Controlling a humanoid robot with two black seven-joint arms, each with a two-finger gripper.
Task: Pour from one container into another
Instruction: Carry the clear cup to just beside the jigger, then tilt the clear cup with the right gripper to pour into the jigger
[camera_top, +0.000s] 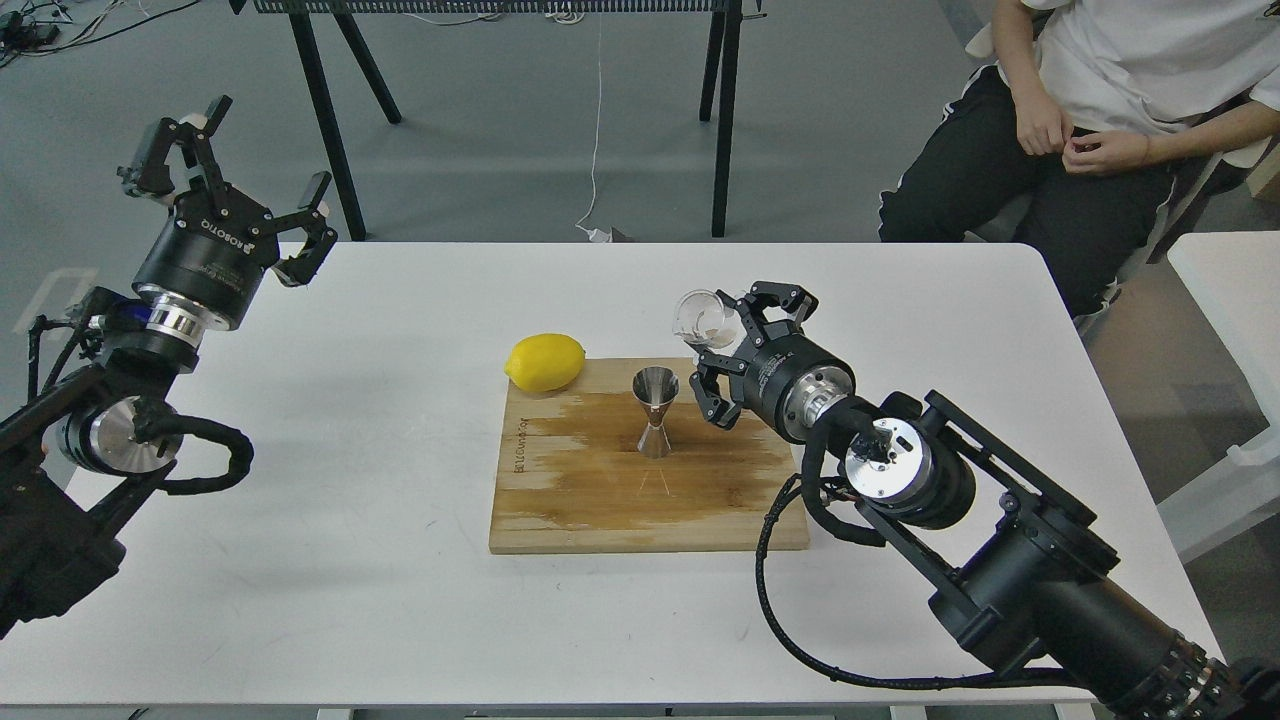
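One relation decides your next move: the mouth of the glass cup (706, 319) against the open top of the jigger (656, 411). The cup sits just right of frame centre, held in your right gripper (735, 352), whose fingers are closed around it at its right side. It is already tipped well over, its long axis lying close to horizontal with the mouth facing left and slightly toward the camera. A pale trace shows inside the cup; you cannot tell how much is left in it.

The jigger stands upright on the wooden board (600, 500), at centre frame, its long axis vertical. From the cup it lies down and to the left in the picture, near but apart, no contact showing. The cup's lip looks to hang a little right of and above the jigger's rim rather than squarely over it, so judge that any further tilt needs a small shift left first, or the stream may land on the board.

Your right arm is plainly the nearer one. Your left gripper (228, 160) hangs at the upper left of the frame, fingers spread wide and holding nothing, well apart from the board. A lemon (545, 362) rests at the board's upper left corner, clear of the pour line.
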